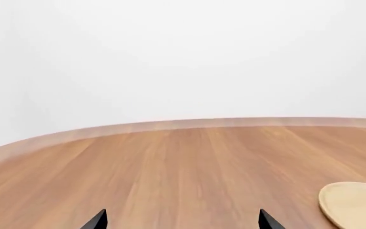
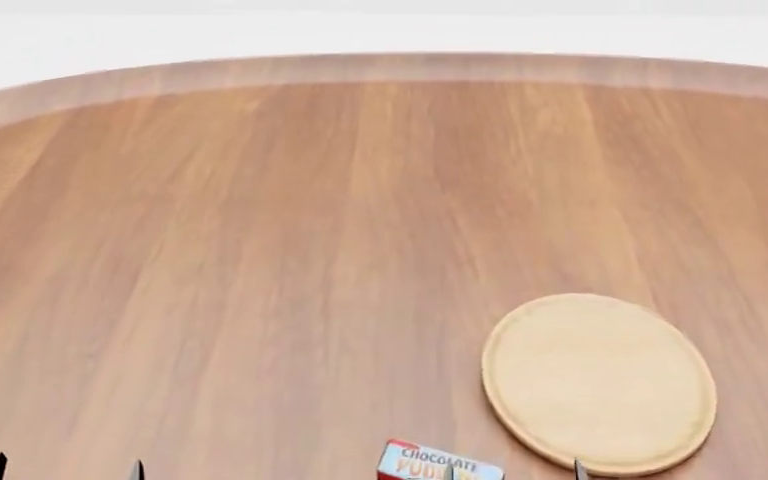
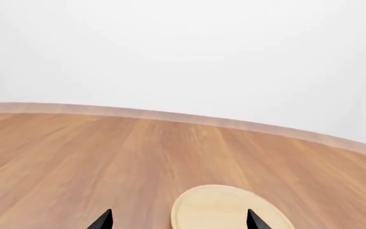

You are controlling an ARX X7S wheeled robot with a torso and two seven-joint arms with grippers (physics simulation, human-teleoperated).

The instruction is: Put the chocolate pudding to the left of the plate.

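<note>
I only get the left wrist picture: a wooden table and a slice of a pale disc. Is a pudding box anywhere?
Observer: Yes. The head view shows the chocolate pudding at its bottom edge, partly cut off.
Operator: Does it touch the disc?
Observer: It sits by the near-left rim of the plate; I cannot tell if they touch.
Operator: Is anything holding it?
Observer: No. In the right wrist view the right gripper has its jaws apart and empty.

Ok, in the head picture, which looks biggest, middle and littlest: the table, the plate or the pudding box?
1. The table fills almost the whole picture.
2. The plate, a round wooden disc.
3. The chocolate pudding looks littlest, but the picture's bottom edge cuts it off, so its full size is hidden.
</note>
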